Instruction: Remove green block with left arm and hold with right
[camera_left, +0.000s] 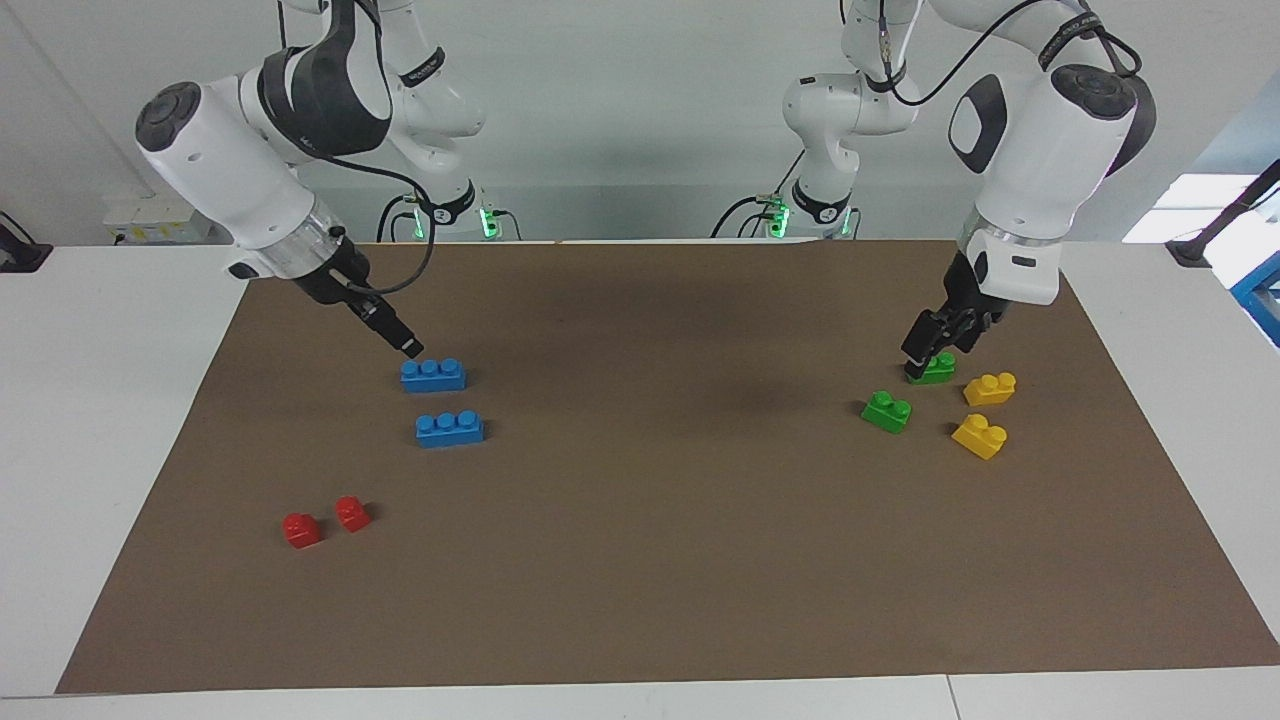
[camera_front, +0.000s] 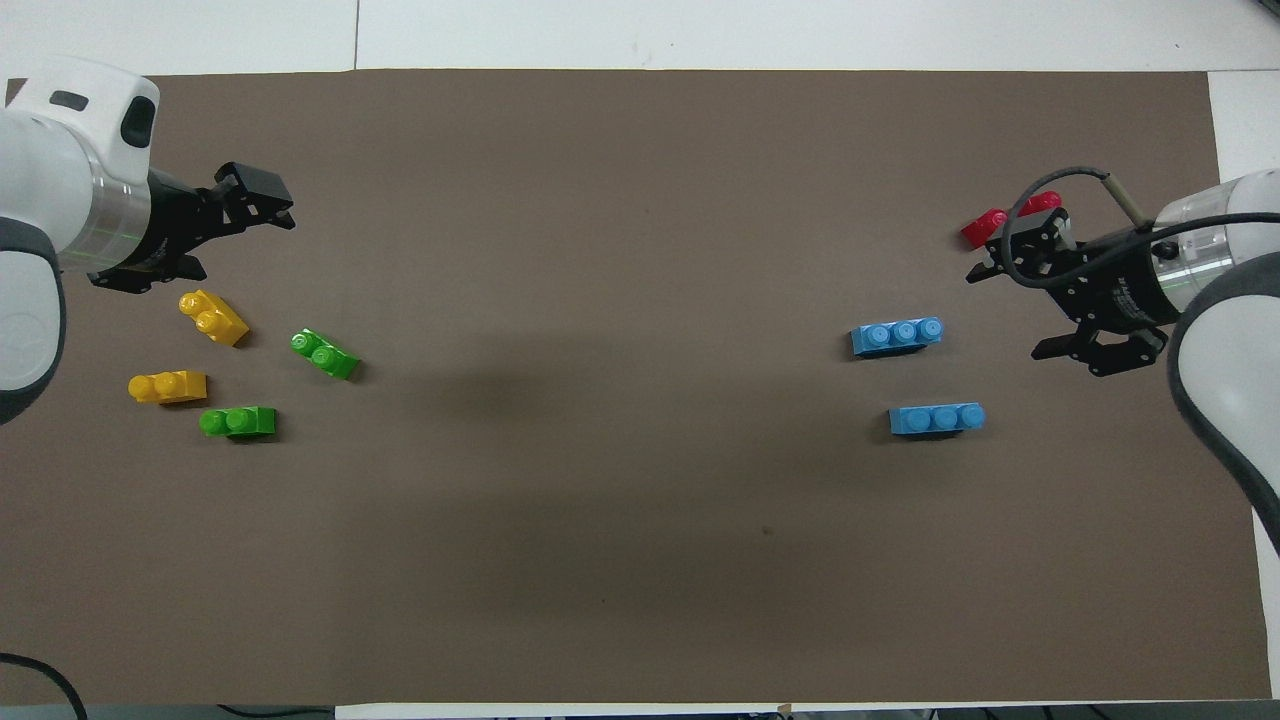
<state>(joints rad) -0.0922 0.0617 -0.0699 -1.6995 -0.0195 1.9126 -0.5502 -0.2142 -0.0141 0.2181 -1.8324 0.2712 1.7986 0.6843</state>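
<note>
Two green blocks lie on the brown mat near the left arm's end. One green block (camera_left: 938, 370) (camera_front: 238, 421) is nearer the robots; the other green block (camera_left: 887, 411) (camera_front: 325, 354) lies farther out. My left gripper (camera_left: 925, 355) (camera_front: 262, 198) hangs open in the air over this group. In the facing view its tips overlap the nearer green block, and it holds nothing. My right gripper (camera_left: 408, 348) (camera_front: 985, 255) hovers at the right arm's end, high up and to the side of a blue brick (camera_left: 433, 375) (camera_front: 897, 336), holding nothing.
A second blue brick (camera_left: 450, 428) (camera_front: 937, 418) lies beside the first. Two yellow blocks (camera_left: 989, 388) (camera_left: 980, 436) sit beside the green ones. Two red blocks (camera_left: 301, 530) (camera_left: 352, 513) lie farther out at the right arm's end. The brown mat (camera_left: 660, 560) covers the table.
</note>
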